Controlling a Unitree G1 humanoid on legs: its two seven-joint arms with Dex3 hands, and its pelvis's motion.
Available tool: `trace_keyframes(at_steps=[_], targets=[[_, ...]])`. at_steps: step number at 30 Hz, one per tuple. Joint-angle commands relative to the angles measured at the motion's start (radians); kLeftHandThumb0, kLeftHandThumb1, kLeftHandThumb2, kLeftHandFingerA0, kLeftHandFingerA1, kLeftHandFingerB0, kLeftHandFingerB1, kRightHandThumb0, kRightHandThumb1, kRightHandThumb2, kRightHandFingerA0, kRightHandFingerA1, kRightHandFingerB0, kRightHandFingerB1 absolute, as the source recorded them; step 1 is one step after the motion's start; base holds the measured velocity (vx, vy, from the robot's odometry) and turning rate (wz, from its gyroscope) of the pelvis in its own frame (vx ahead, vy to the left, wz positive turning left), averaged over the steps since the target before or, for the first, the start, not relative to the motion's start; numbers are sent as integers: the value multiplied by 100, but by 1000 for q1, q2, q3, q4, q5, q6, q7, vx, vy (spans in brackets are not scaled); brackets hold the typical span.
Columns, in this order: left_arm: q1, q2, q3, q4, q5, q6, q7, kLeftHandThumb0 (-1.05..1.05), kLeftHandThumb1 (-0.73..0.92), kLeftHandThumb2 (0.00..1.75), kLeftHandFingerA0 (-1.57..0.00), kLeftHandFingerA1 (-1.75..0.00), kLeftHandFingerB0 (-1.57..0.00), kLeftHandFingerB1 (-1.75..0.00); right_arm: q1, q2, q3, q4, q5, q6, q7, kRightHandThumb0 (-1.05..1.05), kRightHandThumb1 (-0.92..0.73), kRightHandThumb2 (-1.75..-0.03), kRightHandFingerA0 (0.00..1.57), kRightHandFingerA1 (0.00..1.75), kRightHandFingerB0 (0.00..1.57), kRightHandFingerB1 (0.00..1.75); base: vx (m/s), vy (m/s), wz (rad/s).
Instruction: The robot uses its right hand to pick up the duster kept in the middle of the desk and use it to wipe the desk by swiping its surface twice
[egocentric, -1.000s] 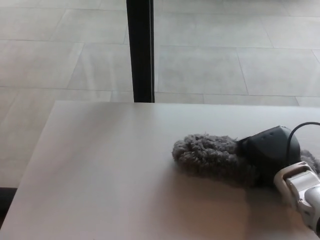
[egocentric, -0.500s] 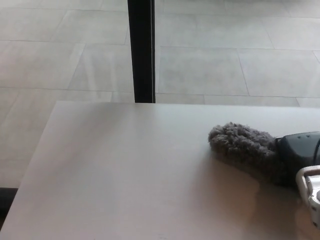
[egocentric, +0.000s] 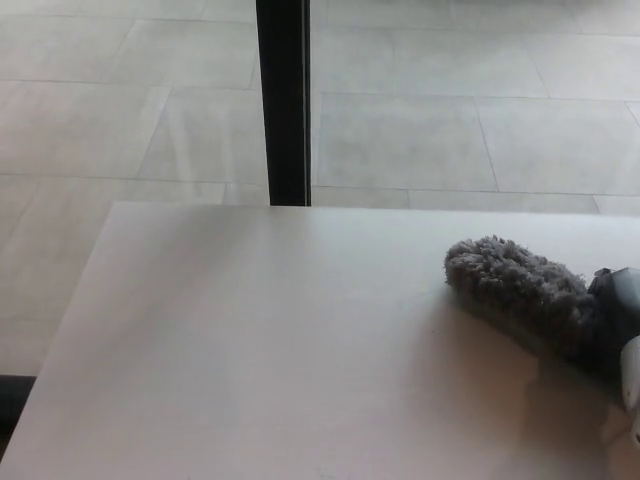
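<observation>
A grey fluffy duster (egocentric: 520, 290) lies on the white desk (egocentric: 250, 340) at the right side of the head view, its free end pointing left. My right hand (egocentric: 622, 315) is black and mostly cut off by the right picture edge. It is shut on the duster's right end. A bit of the white wrist shows below it at the edge. My left hand does not show.
A black vertical post (egocentric: 283, 100) stands behind the desk's far edge, left of centre. Grey tiled floor (egocentric: 450, 110) lies beyond the desk. The desk's left edge runs diagonally down to the lower left corner.
My right hand has dragged the duster to the right across the desk, and the hand has slid mostly out of the picture.
</observation>
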Motion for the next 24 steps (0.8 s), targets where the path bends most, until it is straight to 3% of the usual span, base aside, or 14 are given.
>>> trace_keyframes(at_steps=[1,3,4,5,6,8,9,11,12,13,14,16,17,24], targets=[[4,12,-2,-5,-10,-4,2,-91,87,90,-27,-57,-19,-44,38,-15,-29,-18,108,-65,153,-39,-57,-60,81,129,72,77,0,0,0],[2,13,2,-3,-15,2,-5,-88,92,84,-24,-55,-14,-41,29,-12,-25,-32,111,-66,184,-45,-61,-57,80,96,75,58,0,0,0],[2,13,4,-2,-18,5,-10,-87,92,84,-23,-54,-14,-41,31,-12,-29,-45,120,-78,196,-45,-59,-57,79,86,60,51,0,0,0],[2,16,3,-1,-17,5,-9,-83,82,117,-25,-59,-14,-49,36,-8,-48,-72,150,-87,227,-47,-60,-58,69,75,48,43,0,0,0],[3,16,1,-3,-14,3,-6,-86,92,83,-29,-56,-17,-41,30,-7,-44,-87,152,-73,267,-63,-53,-83,24,54,19,43,0,0,0],[3,16,-2,-6,-11,0,-1,-86,92,83,-29,-56,-17,-41,23,-9,-30,-106,145,-54,313,-63,-53,-83,24,54,19,43,0,0,0],[6,18,-2,-14,-12,0,-2,-87,92,83,-31,-57,-19,-41,20,-33,18,-168,106,-50,372,-99,-67,-99,0,10,0,0,0,0,0],[6,20,0,-14,-14,2,-2,-87,92,83,-31,-57,-19,-41,18,-38,28,-187,100,-42,392,-99,-67,-99,0,10,0,0,0,0,0],[3,22,4,-4,-18,3,-9,-87,92,85,-29,-57,-16,-41,10,-56,46,-226,87,-35,435,-94,-80,-64,0,0,0,0,0,0,0],[4,22,4,-5,-18,0,-12,-83,83,119,-29,-61,-14,-49,9,-65,49,-252,85,-29,452,-97,-81,-66,0,0,0,0,0,0,0],[6,21,3,-7,-18,-1,-14,-89,92,85,-31,-58,-17,-41,10,-73,51,-274,83,-19,464,-101,-66,-94,0,0,0,0,0,0,0],[5,22,1,-9,-16,1,-13,-89,92,86,-30,-57,-16,-41,13,-88,55,-312,80,-10,482,-105,-68,-94,0,0,0,0,0,0,0],[8,20,-2,-11,-12,-4,-9,-89,92,86,-31,-58,-17,-41,10,-106,46,-350,91,5,521,-105,-84,-69,0,0,0,0,0,0,0],[19,20,-4,-16,-11,-5,0,-87,92,84,-29,-56,-18,-41,32,-208,-3,-509,147,10,659,-105,-86,-72,0,0,0,0,0,0,0]])
